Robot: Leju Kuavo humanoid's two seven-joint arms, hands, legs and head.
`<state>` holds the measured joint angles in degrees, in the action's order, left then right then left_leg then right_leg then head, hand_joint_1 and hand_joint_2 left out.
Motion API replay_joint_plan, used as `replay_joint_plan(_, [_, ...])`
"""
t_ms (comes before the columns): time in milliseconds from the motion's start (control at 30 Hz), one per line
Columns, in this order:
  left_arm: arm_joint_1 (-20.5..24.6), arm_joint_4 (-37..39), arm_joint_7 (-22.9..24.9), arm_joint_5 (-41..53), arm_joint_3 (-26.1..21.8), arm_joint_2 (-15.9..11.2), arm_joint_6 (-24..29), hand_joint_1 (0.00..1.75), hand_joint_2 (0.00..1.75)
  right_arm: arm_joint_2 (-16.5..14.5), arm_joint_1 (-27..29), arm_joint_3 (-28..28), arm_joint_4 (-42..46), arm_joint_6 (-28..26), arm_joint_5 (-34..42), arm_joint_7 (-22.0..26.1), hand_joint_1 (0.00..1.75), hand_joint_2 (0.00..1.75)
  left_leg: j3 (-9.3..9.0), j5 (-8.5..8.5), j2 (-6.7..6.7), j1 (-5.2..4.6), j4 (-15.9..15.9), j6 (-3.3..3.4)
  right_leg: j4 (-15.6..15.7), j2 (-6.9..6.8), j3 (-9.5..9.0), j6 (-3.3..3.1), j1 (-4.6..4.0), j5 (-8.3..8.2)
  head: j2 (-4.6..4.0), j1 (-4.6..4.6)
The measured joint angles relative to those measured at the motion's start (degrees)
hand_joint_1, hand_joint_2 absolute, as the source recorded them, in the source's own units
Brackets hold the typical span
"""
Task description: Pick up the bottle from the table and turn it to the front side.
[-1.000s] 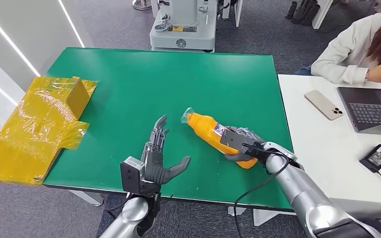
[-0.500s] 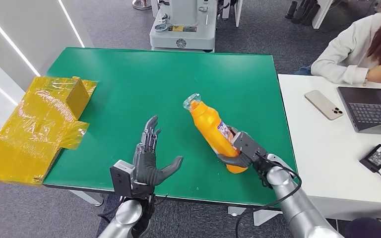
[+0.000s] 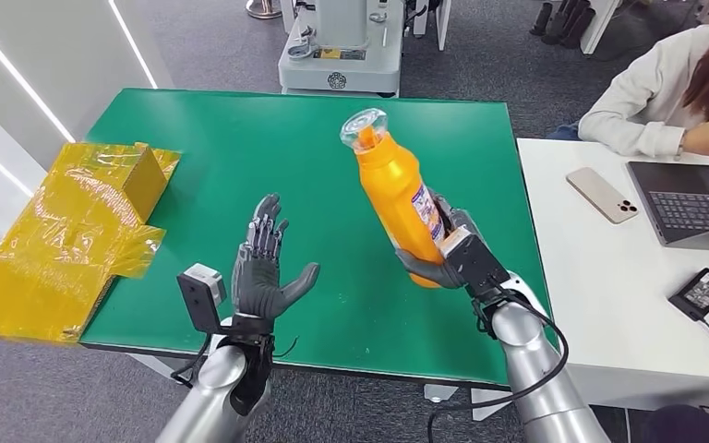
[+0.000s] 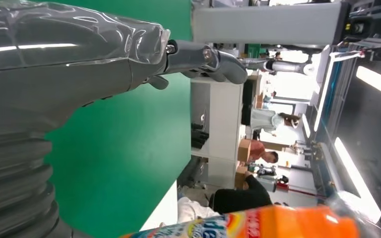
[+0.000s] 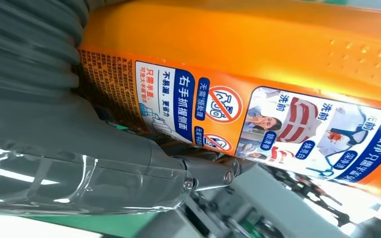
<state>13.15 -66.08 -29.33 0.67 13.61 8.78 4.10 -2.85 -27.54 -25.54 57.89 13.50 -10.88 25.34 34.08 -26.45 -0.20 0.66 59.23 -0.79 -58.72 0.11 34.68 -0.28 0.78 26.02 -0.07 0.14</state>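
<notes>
Above the near right of the green surface (image 3: 240,148), the right hand (image 3: 448,254) grips the orange plastic bottle (image 3: 394,189) by its base, cap end tilted slightly left; the left hand (image 3: 263,268) hovers nearby, fingers spread, holding nothing.

We see the bottle (image 3: 397,199) raised off the tabletop (image 3: 240,148), its cap end toward 11 o'clock, gripped near its base by the right robot hand (image 3: 443,258). At 9 o'clock from it the left robot hand (image 3: 263,272) hovers with fingers spread. A box (image 3: 74,231) lies at the tabletop's 9 o'clock edge; at 3 o'clock, a phone (image 3: 602,195) and laptop (image 3: 692,203).
</notes>
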Motion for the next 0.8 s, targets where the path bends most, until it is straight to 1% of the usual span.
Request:
replay_joint_plan(167, [3.9, 3.6, 0.9, -1.6, -0.6, 0.2, -2.4, 0.00, 1.75, -2.4, -1.1, -1.9, 1.8, -0.9, -1.0, -0.1, 1.75, 1.75, 0.00, 0.00, 0.00, 0.00, 0.0, 0.00, 0.0, 0.01, 0.00, 0.00, 0.00, 0.00, 0.00, 0.01])
replay_joint_plan(300, [7.1, 7.3, 2.3, -4.7, -1.3, 0.1, -6.3, 0.00, 1.75, -3.9, -2.1, -4.1, 0.7, -1.4, -1.0, 0.0, 1.75, 1.75, 0.01, 0.00, -0.01, 0.00, 0.0, 0.00, 0.0, -0.01, 0.00, 0.00, 0.00, 0.00, 0.00, 0.00])
replay_joint_plan(467, [11.0, 11.3, 3.2, -5.7, -2.5, 0.1, -8.7, 0.00, 1.75, -5.4, -2.4, -6.1, -1.4, -1.7, -0.9, 0.0, 1.75, 1.75, 0.01, 0.01, -0.01, 0.00, 0.0, -0.01, 0.0, -0.01, 0.00, 0.00, 0.00, 0.00, 0.00, 0.01])
replay_joint_plan(600, [12.8, 12.7, 4.6, -6.3, -3.3, -0.1, -11.1, 0.00, 1.75, -6.5, -2.7, -7.1, -3.5, -1.5, -1.9, -1.1, 1.75, 1.75, 0.01, 0.00, -0.01, 0.00, 0.0, -0.01, 0.0, 0.00, 0.00, 0.00, 0.00, 0.00, 0.00, 0.00])
replay_joint_plan(800, [13.6, 12.8, 6.8, -7.3, -3.6, -0.9, -15.4, 0.00, 1.75, -7.0, -4.5, -7.4, -8.4, -3.9, -3.8, -0.9, 1.75, 1.75, 0.01, 0.00, 0.00, 0.00, 0.0, -0.01, 0.0, 0.00, 0.01, 0.00, 0.00, 0.00, 0.00, 0.01])
